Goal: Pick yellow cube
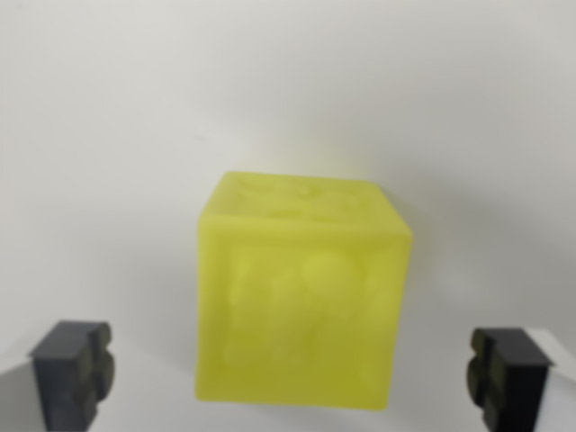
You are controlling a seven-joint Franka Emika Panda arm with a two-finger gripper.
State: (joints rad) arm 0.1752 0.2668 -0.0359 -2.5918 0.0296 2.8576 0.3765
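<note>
Currently yellow cube (pixel 301 292) sits on plain white surface (pixel 108 135), centred between gripper (pixel 292 373) fingers (pixel 72 371), jaws spread wide, clear gaps both sides, slightly blurred.

Tool (pixel 292 378) fingertips (pixel 72 369) dark, blocky, seemingly notched.

Cube sitting between the fingertips

The cube (pixel 301 301) is resting on the table (pixel 108 135), the gripper (pixel 292 373) fingertips (pixel 72 371) standing apart at either side.

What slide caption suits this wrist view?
Open claw straddles a yellow cube on a white surface.
</note>
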